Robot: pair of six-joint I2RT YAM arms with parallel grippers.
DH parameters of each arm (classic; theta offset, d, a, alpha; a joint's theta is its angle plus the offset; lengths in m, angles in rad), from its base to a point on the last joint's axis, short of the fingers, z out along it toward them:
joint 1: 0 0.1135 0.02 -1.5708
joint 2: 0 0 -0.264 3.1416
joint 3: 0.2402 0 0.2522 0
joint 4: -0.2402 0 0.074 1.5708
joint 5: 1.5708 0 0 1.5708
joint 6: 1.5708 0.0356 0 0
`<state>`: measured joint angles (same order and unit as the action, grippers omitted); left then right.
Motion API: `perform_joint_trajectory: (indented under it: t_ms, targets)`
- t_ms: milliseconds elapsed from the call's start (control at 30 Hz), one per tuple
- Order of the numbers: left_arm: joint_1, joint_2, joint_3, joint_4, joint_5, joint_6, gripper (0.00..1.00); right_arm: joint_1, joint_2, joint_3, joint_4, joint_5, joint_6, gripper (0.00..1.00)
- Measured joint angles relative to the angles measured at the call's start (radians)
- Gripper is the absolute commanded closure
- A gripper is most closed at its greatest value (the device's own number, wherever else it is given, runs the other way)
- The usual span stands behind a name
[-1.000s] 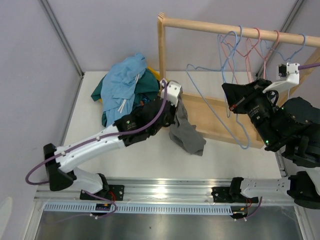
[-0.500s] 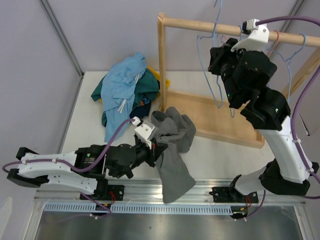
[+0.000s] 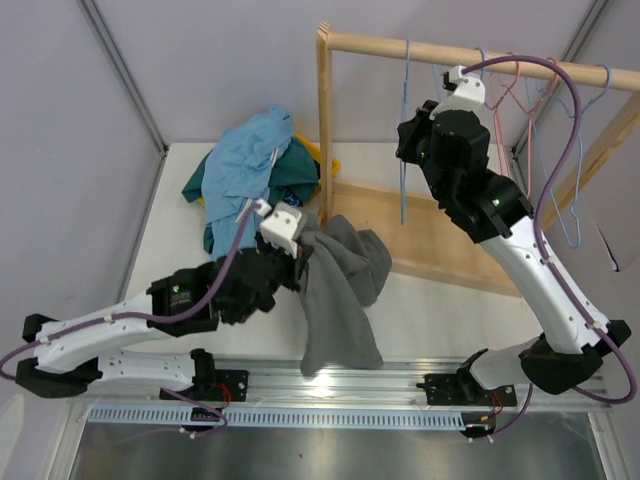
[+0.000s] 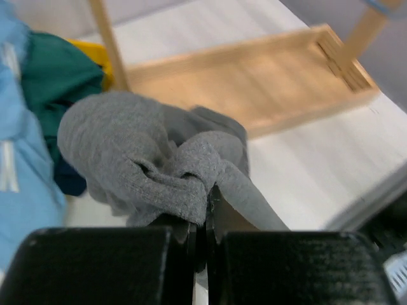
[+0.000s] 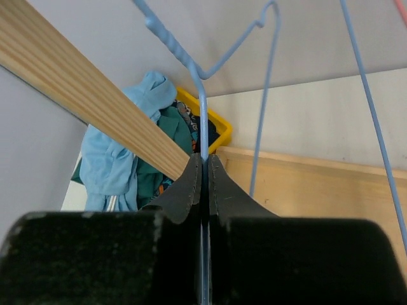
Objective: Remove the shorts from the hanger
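**Grey shorts (image 3: 340, 290) held clear of the rack by the left end effector**

The left end effector (image 3: 300, 263) is closed on a bunched fold of the cloth. In the left wrist view its two black fingers meet with grey fabric squeezed between them. From that pinch the cloth hangs in a long drape whose lower edge lies over the front edge of the tabletop (image 3: 440, 310), while the upper part is heaped just beside the rack's wooden base (image 3: 440, 235).

The right end effector (image 3: 405, 140) is raised near the wooden rail (image 3: 450, 55). Its fingers are clamped on the wire of a blue hanger (image 3: 403, 190), which hangs bare from the rail. More wire hangers (image 3: 520, 90), pink and blue, hang farther right on the same rail.

At the back left of the tabletop lies a heap of clothes, with light blue shorts (image 3: 245, 165) on top of dark teal-green shorts (image 3: 200, 185). A yellow item (image 3: 327, 162) shows behind the heap.
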<state>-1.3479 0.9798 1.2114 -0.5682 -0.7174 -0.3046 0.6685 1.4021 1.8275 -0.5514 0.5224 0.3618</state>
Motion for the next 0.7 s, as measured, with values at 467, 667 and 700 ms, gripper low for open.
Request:
perform_joint_trajectory:
  t_ms: [467,667,700]
  targets:
    - [0.999,0.437,0.851,0.01,0.536,0.18,1.0,0.006,-0.354,-0.371,-0.029,-0.028,0.112,0.07]
    - [1.154,0.941,1.373,0.071,0.76,0.093,1.0,0.011,-0.519,-0.557,-0.085,-0.027,0.17,0.07]
    - [1.162,0.971,1.336,0.103,0.794,0.075,1.0,0.011,-0.547,-0.58,-0.096,-0.027,0.178,0.06]
